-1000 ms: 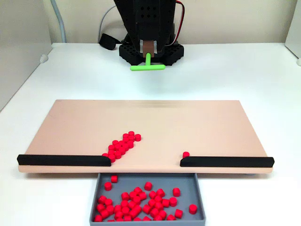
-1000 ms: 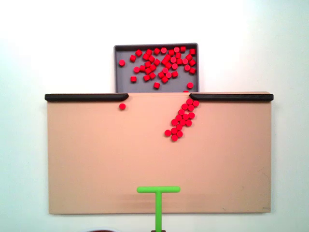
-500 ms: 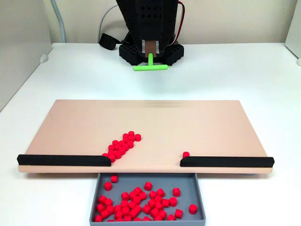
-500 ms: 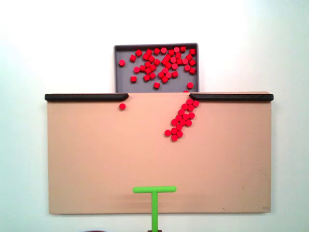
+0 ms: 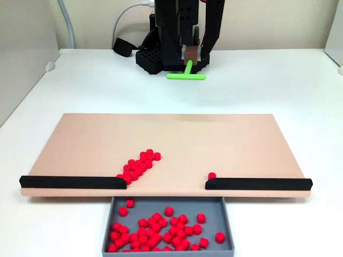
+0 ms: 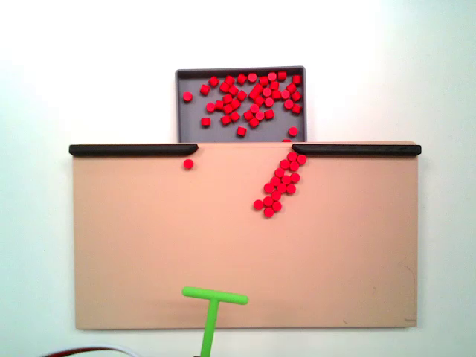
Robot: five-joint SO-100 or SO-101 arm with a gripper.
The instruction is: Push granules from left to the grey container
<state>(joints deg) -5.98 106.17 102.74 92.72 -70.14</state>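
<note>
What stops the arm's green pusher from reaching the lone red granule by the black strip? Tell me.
Probably nothing. In a fixed view, bare beige board lies between the green pusher and the lone granule; the granule cluster sits off to the right.

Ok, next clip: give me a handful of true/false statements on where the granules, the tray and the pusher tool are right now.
1. Most of the granules already lie in the grey container. True.
2. The board holds no granules at all. False: a slanted cluster lies by one black strip, and a single pellet lies near the other black strip.
3. The green T-shaped pusher touches the cluster. False: it is at the board's opposite edge, well apart from it.
4. The grey container sits at the gap between the two black strips. True.
5. The gripper holds the pusher by its stem. True.
</note>
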